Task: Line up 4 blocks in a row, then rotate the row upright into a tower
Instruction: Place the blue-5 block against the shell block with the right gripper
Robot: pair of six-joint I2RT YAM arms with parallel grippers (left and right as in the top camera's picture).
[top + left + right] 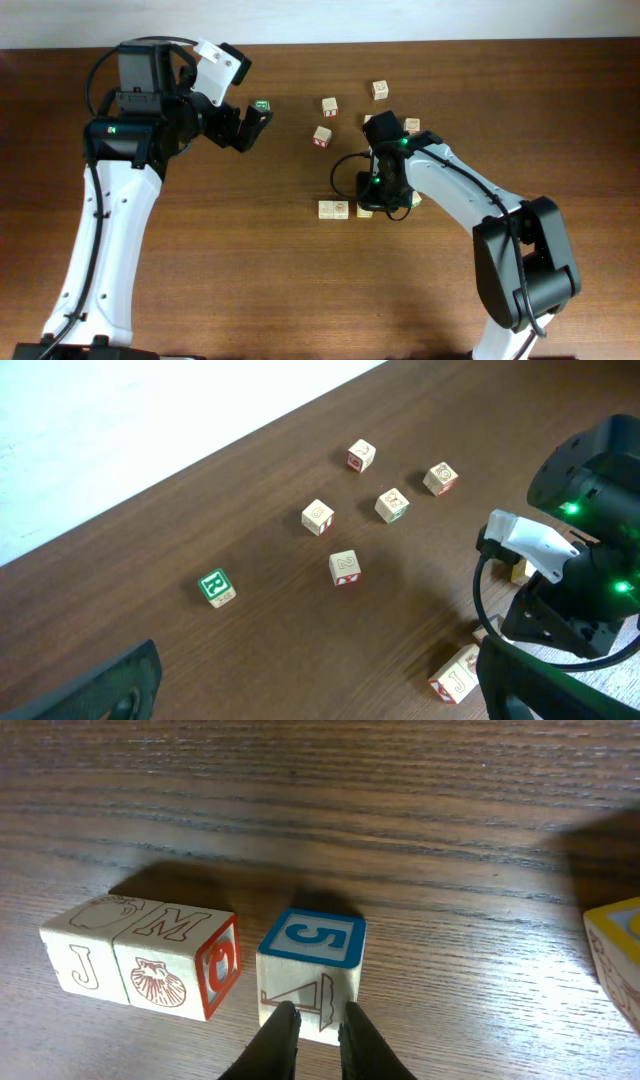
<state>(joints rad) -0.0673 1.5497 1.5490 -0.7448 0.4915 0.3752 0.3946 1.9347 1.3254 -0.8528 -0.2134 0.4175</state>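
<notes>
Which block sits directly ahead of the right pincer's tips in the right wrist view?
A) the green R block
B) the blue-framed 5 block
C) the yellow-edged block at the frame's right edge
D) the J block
B: the blue-framed 5 block stands straight ahead of the right pincer, whose tips are at its sailboat face, while the J block lies off to the left.
</notes>
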